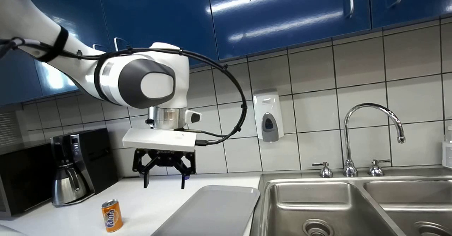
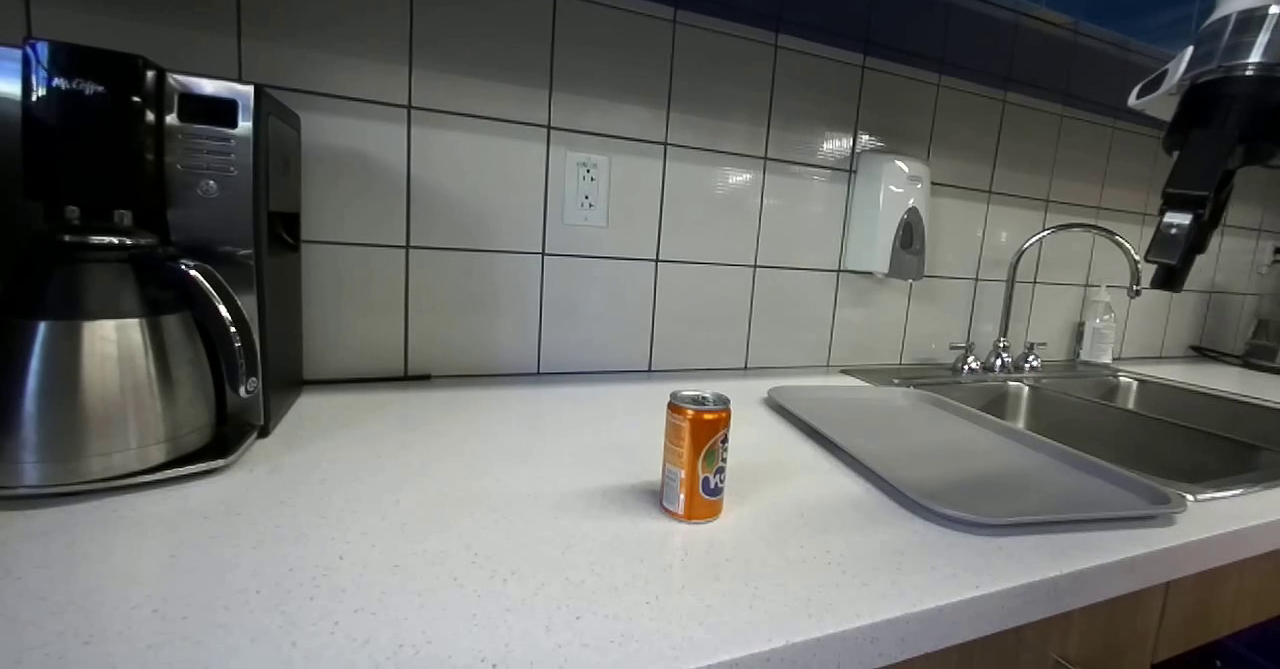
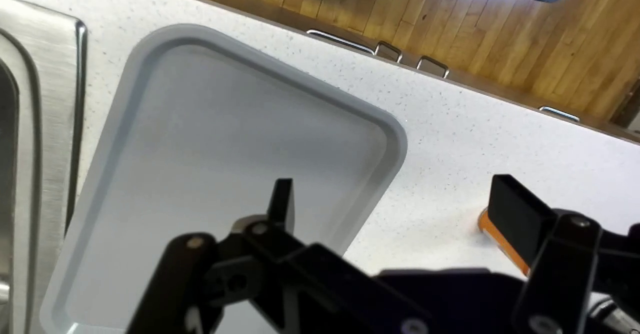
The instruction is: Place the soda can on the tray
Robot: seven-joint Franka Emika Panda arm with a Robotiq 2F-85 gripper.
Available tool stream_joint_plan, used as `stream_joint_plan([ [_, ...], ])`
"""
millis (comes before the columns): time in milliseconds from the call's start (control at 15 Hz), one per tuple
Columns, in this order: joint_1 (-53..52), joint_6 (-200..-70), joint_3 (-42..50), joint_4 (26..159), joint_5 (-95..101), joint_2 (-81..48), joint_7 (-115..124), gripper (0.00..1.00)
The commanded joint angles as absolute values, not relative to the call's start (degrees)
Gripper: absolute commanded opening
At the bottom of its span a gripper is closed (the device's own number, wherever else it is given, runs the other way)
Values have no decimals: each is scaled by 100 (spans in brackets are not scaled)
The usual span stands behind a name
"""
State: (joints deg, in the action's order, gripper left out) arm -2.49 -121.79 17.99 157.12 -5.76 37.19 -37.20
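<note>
One arm (image 1: 83, 70) high over the counter (image 2: 450, 529), end effector (image 1: 164, 186) downward and spread (soda can (image 2: 697, 456) upright near the tray (image 2: 960, 449)).

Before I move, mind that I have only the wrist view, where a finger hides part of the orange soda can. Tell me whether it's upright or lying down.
Observer: Both exterior views show the soda can upright on the counter.
Operator: Now report whether the tool is low over the tray or high.
Observer: High: in both exterior views it hangs in the air, its fingertips well above tray level.
</note>
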Motion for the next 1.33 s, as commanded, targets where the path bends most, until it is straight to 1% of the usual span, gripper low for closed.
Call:
stream_joint_plan([
  [0,-478,-12748,1340,15928,-845,3552,-3479,100],
  [800,-1614,-14282,215,15750,-1375,2343,-2527,100],
  [1267,-1740,-14801,-529,15120,-1010,1340,-1688,100],
])
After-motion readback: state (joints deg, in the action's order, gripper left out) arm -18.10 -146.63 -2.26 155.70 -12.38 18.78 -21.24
